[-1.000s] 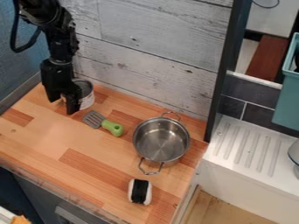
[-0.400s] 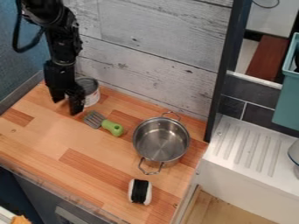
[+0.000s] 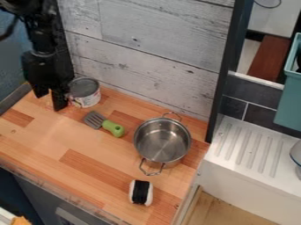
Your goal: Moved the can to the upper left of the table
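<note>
So in the camera view, the gripper [image 3: 49, 103] hung low in the upper left of the frame, its fingers [image 3: 59, 99] spread with a gap between them and nothing pinched in there. The can [image 3: 85, 93] stood upright just to its right, up near the pale plank wall [image 3: 147, 57]. Going by the task, that looked like roughly the right corner of the table [image 3: 47, 140], so I figured the job was pretty much done and the arm just had to clear out.

The clearing out was what worried me — the nearer finger was right beside the can, and I couldn't tell whether they touched. Any swing to the right could've shoved the can along the planks or tipped it. If it slid down the frame instead, the spatula [image 3: 103, 123] was next in line, and a rim catching that could've toppled it. Too far left wasn't great either, with the blue wall [image 3: 13, 66] so close to the arm. Straight up first, then away — that seemed the safest bet to me.
</note>
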{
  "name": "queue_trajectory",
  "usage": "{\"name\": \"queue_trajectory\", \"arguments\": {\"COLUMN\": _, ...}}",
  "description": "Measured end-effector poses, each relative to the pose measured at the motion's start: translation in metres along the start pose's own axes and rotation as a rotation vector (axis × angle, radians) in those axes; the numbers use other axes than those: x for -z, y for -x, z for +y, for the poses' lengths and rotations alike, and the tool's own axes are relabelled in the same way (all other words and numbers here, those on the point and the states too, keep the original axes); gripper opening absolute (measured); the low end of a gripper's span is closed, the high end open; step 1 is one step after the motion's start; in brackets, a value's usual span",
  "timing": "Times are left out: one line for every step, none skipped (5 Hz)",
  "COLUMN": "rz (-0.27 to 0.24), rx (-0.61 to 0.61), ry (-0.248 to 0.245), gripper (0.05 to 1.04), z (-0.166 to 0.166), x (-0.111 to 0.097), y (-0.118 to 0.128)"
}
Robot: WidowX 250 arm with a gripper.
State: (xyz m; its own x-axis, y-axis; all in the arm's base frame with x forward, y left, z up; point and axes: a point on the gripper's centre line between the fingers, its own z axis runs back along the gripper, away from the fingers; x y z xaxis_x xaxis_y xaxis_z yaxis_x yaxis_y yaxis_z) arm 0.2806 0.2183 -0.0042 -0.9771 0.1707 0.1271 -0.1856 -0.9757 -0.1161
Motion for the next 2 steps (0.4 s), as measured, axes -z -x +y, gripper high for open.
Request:
{"name": "queue_trajectory", "arguments": {"rz": 0.03, "rx": -0.032, "ry": 0.029, "gripper": 1.001, "z": -0.0029, "x": -0.0207, "y": -0.0085}}
{"name": "queue_trajectory", "arguments": {"rz": 0.03, "rx": -0.037, "ry": 0.027, "gripper": 1.001, "z": -0.0036, "x": -0.0206, "y": -0.0098}}
